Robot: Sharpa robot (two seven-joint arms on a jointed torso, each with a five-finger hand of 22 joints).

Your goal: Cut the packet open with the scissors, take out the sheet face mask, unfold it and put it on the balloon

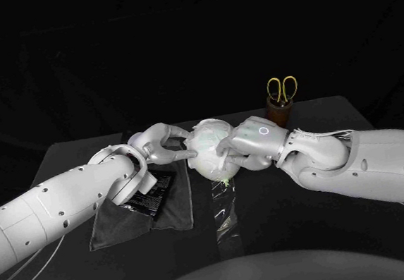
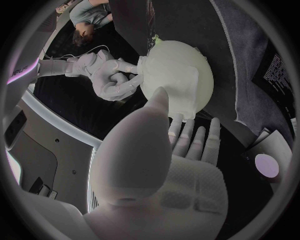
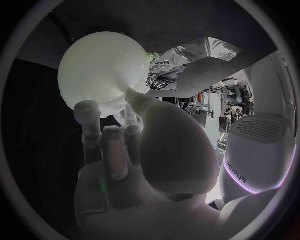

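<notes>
Gripping the pale round rubber balloon from opposite sides above the middle of the black table, left hand and right hand curl silver fingers against its wrinkled white sheet mask.

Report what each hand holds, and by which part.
The left hand and right hand touch the balloon from opposite sides, the sheet face mask draped on it. Whether either actually grips balloon or mask cannot be told.
</notes>
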